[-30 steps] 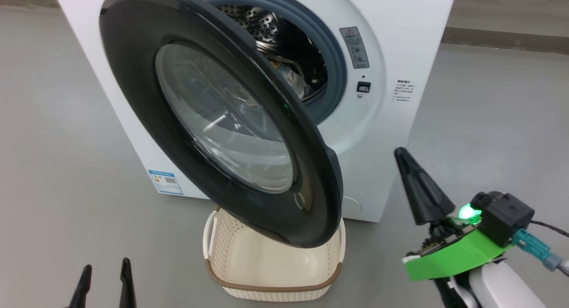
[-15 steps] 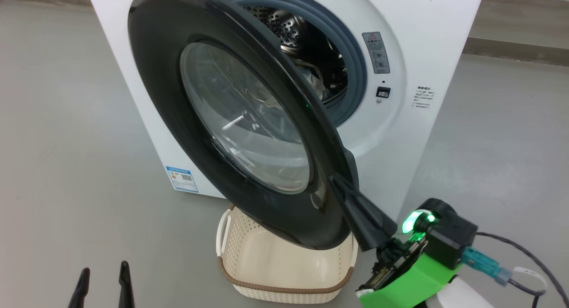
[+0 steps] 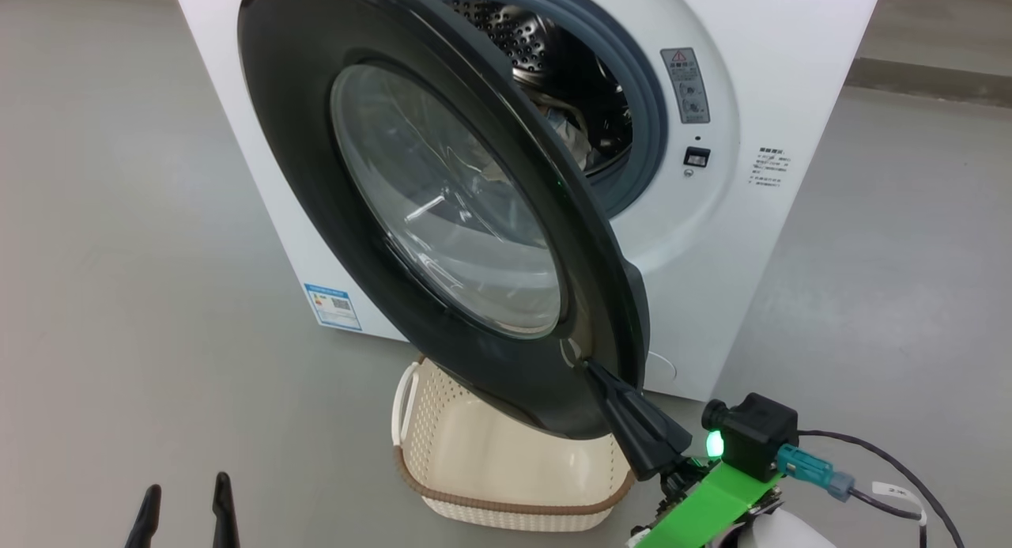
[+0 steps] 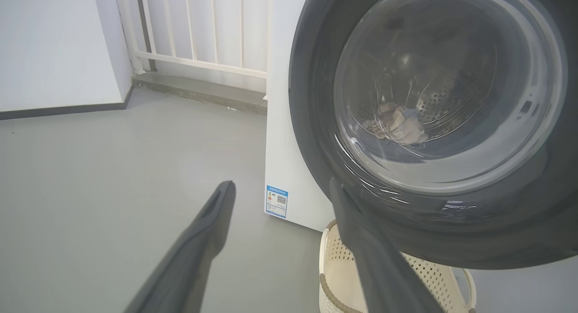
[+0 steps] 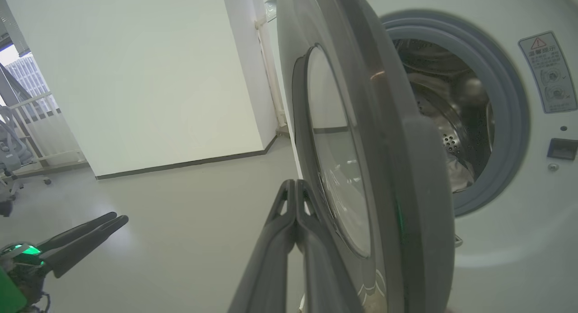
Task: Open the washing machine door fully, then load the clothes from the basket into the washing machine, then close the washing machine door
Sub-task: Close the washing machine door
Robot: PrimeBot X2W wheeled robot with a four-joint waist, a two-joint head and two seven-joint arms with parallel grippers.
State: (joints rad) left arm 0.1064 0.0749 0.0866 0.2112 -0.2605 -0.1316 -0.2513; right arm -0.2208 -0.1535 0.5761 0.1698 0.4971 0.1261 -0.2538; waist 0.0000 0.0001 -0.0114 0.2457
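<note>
The white washing machine [image 3: 759, 239] stands with its round black washing machine door [image 3: 316, 216] swung about halfway out from the left. My right gripper [image 3: 591, 366] is shut, its tip against the door's outer face near the lower free edge; in the right wrist view the right gripper [image 5: 295, 183] lies along that face beside the glass. Clothes [image 3: 568, 133] lie inside the steel drum, and the clothes [image 4: 397, 123] show through the window. The cream basket [image 3: 506, 485] sits on the floor under the door, its visible inside bare. My left gripper [image 3: 187, 489] hangs open at lower left, left gripper [image 4: 281, 186] holding nothing.
Grey floor [image 3: 118, 295] spreads left and right of the machine. A white wall [image 5: 135, 78] and a railing [image 4: 203, 33] stand behind and to the side. The latch slot [image 3: 696, 156] sits on the machine's front, right of the drum opening.
My right gripper has swung left and down, from the floor space right of the machine onto the door's outer face. The head view has shifted. The left gripper holds still.
</note>
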